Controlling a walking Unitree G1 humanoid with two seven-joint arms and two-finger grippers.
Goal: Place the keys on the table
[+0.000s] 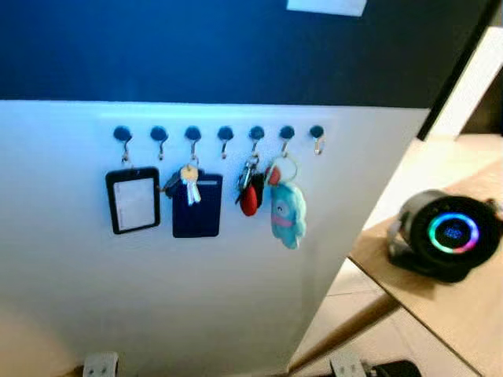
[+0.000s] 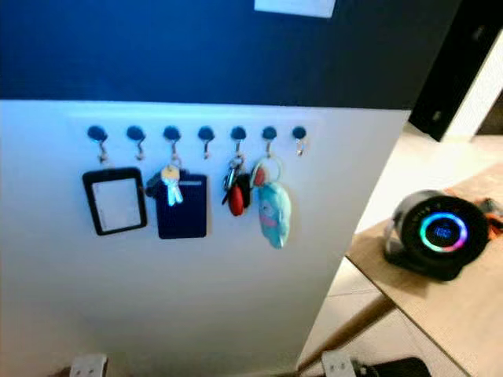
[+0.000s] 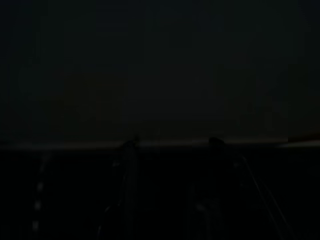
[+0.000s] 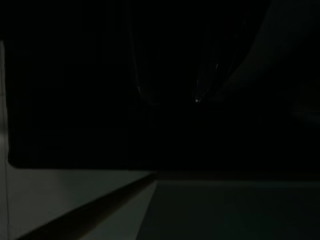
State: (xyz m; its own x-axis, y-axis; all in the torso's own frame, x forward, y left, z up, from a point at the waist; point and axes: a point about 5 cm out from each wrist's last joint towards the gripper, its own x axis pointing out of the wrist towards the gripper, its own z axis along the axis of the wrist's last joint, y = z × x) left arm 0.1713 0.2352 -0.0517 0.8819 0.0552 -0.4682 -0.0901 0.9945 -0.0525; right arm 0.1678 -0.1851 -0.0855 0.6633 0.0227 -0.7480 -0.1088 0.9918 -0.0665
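At the middle of the white panel, the keys [image 1: 250, 187] hang from a hook, with a blue plush toy [image 1: 286, 212] touching them at three o'clock. The table [image 1: 464, 310] lies toward four o'clock. Both arms are moving; I cannot tell either grip's opening. A reach could snag the toy's ring instead.

You're looking at a home, most likely an entry or hallway spot. Across the middle of the frame a white panel [image 1: 196, 259] carries a row of round-headed hooks [image 1: 225, 135], hung with a framed card holder [image 1: 133, 200], a dark wallet with keys [image 1: 189, 185], a red fob [image 1: 249, 198] and a pale blue plush charm [image 1: 287, 214]. At the right edge a wooden desk [image 1: 464, 314] holds a round black speaker with a glowing ring [image 1: 449, 232], above pale floor tiles [image 1: 346, 287].
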